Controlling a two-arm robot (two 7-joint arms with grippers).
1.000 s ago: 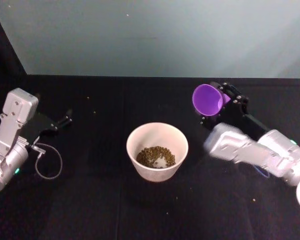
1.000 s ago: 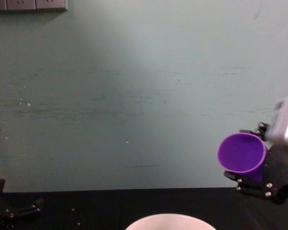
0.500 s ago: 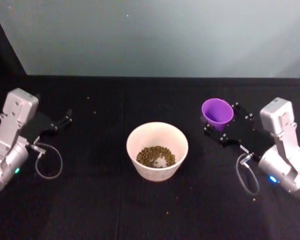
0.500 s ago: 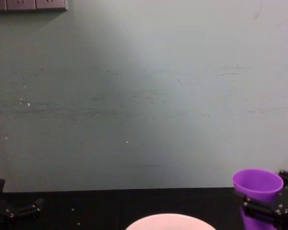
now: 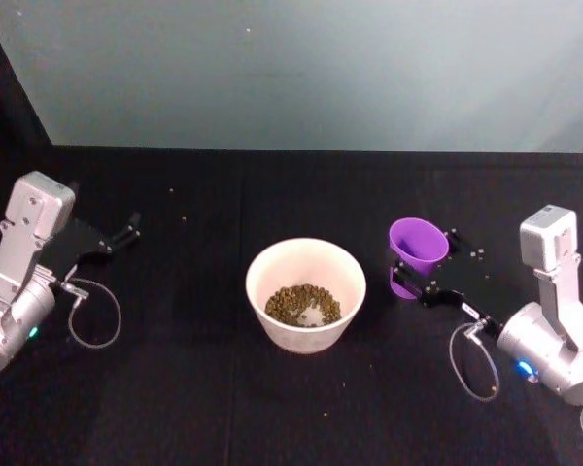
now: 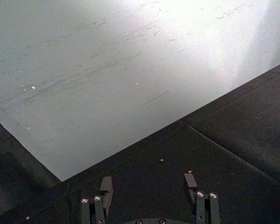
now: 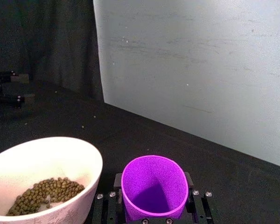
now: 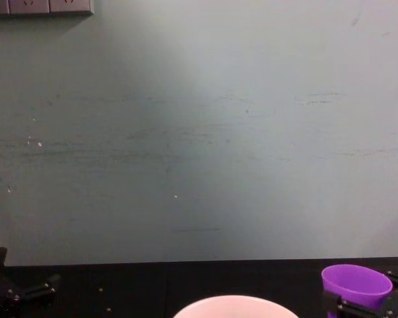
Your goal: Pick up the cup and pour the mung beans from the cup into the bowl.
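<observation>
Purple plastic, the cup (image 5: 417,245) stands upright right of centre in the head view, clamped in the right gripper (image 5: 420,275) beside the smooth pale bowl (image 5: 306,254) holding the mung beans (image 5: 302,304). Pouring looks done; next, let go. At far left, the left gripper (image 5: 116,239) rests.

Right wrist view: the cup's round mouth sits at bottom centre, looking empty.

Left wrist view: the left gripper's jaws stand apart, holding nothing.

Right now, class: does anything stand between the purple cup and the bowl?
Nothing visible does. The purple cup stands upright between the fingers of the right gripper, just to the right of the bowl, with bare black table between them. The mung beans already lie in the bowl.
</observation>
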